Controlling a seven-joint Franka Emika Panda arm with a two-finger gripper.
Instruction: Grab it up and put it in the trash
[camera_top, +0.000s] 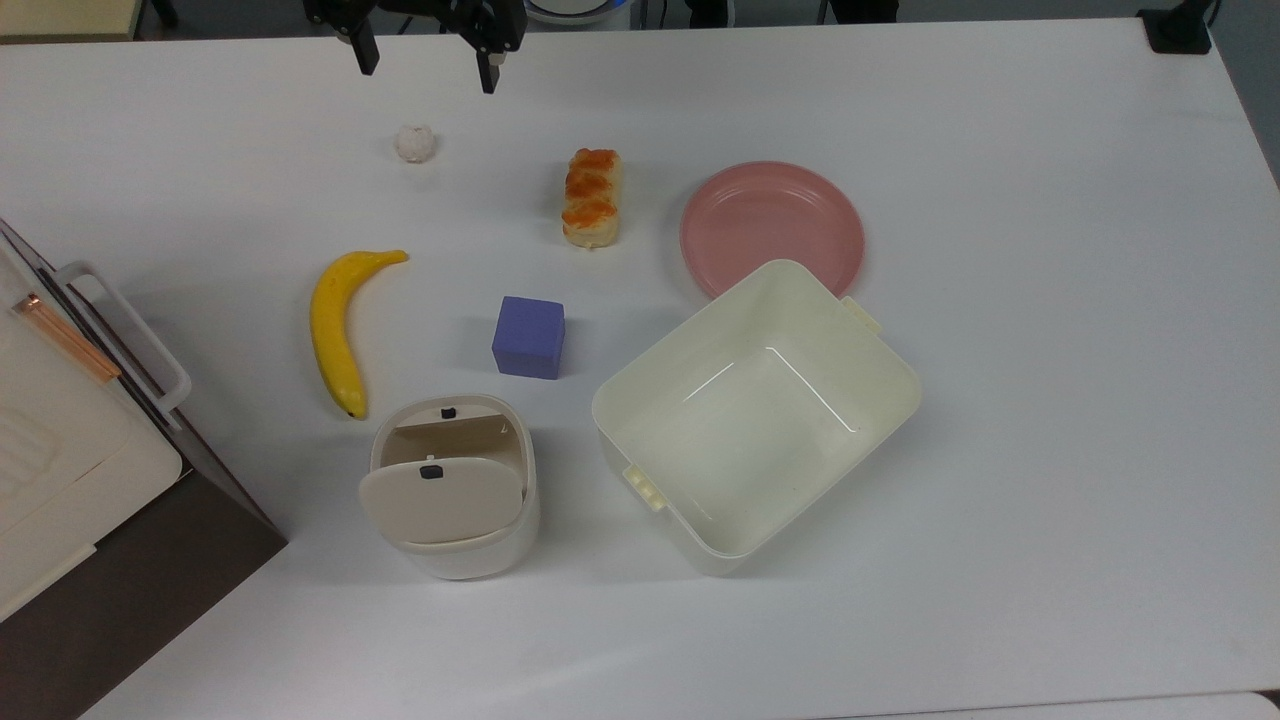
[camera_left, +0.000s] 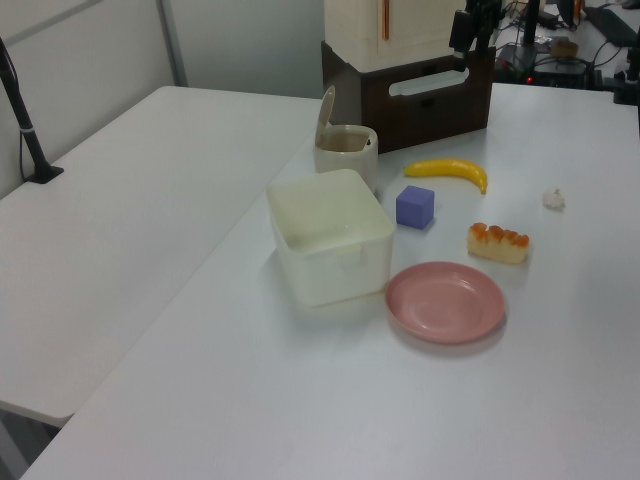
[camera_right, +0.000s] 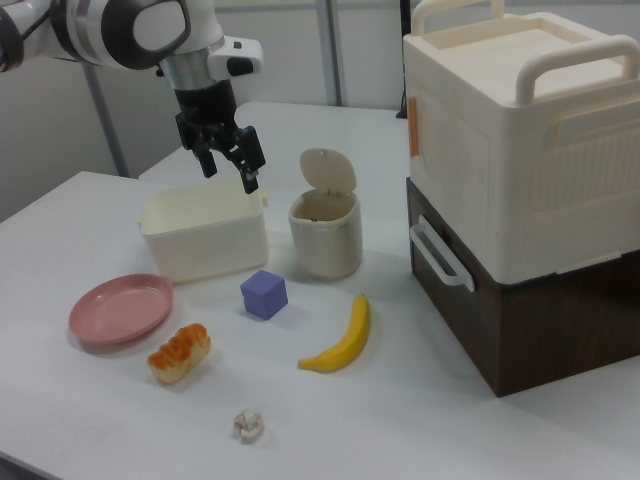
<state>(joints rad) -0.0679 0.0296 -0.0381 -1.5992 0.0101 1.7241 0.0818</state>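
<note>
The small crumpled white ball (camera_top: 414, 143) (camera_right: 248, 425) (camera_left: 554, 199) lies alone on the white table near the top view's upper edge. The trash (camera_top: 450, 485) (camera_right: 325, 235) (camera_left: 346, 150) is a small cream bin with its flap lid tipped open, standing beyond the banana from the ball. My gripper (camera_top: 427, 65) (camera_right: 230, 172) hangs open and empty, well above the table. In the top view its two dark fingers straddle a spot just above the ball.
A banana (camera_top: 340, 325), a purple cube (camera_top: 528, 337), an orange-topped bread roll (camera_top: 592, 197), a pink plate (camera_top: 772, 228) and a large cream square tub (camera_top: 755, 410) share the table. A cream-and-brown box with a handle (camera_top: 60, 430) stands at the top view's left.
</note>
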